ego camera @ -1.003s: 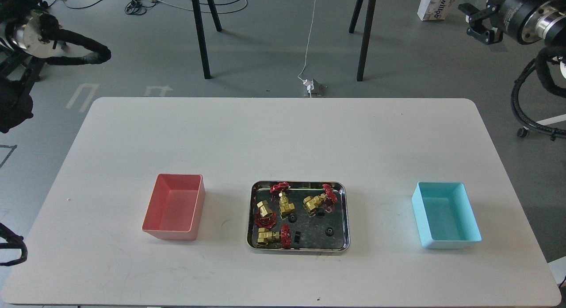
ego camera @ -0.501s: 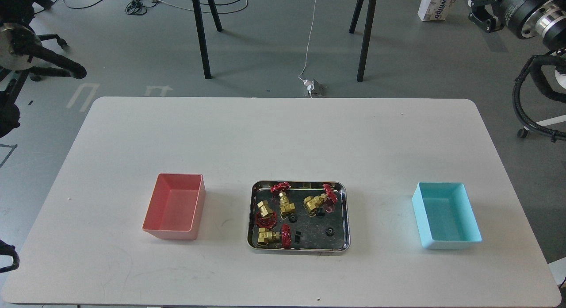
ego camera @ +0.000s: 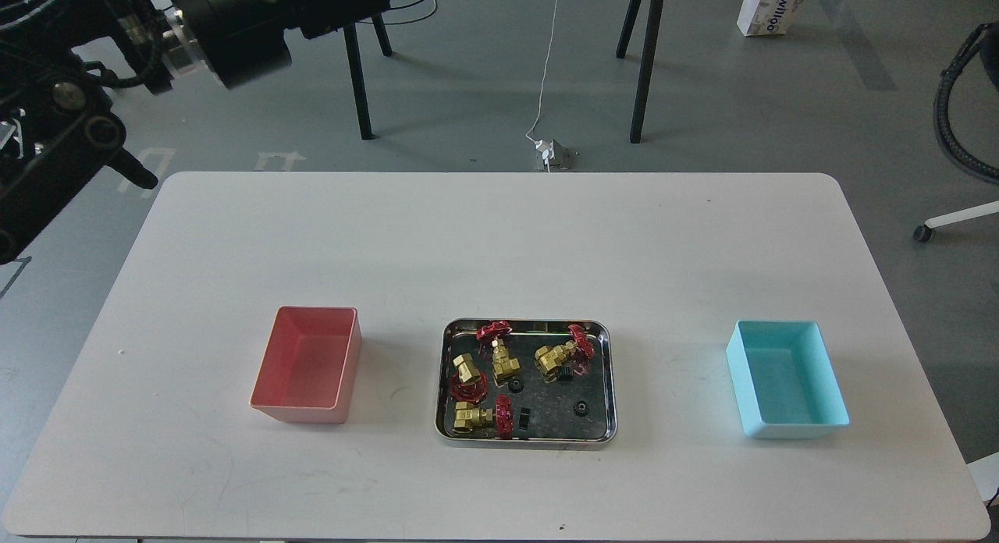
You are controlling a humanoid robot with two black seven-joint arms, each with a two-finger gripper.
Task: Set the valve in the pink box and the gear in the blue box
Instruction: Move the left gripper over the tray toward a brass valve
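Sorting has not yet begun on the white surface (ego camera: 499, 239): the pink box (ego camera: 308, 367) at nine o'clock and the blue box (ego camera: 787, 379) at three o'clock both stand empty, well apart from the steel tray (ego camera: 527, 438) between them. Every part lies in that tray: four brass valves with red handwheels crowd its left and far side, the nearest valve (ego camera: 482, 416) resting at the tray's seven o'clock corner, while small black gears sit among them, one gear (ego camera: 581, 407) lying apart toward four o'clock. The robot's left arm (ego camera: 234, 16) hangs high at eleven o'clock, off the surface; its far end runs out of the top of the view, so how wide the left claw stands, or whether it has anything, cannot be told. No right claw is in view; only a black hose loops at two o'clock. By the look of it the step in hand is the first reach, and the next move calls for bringing a claw down over the tray, spread wide enough to take one valve cleanly from its neighbours.
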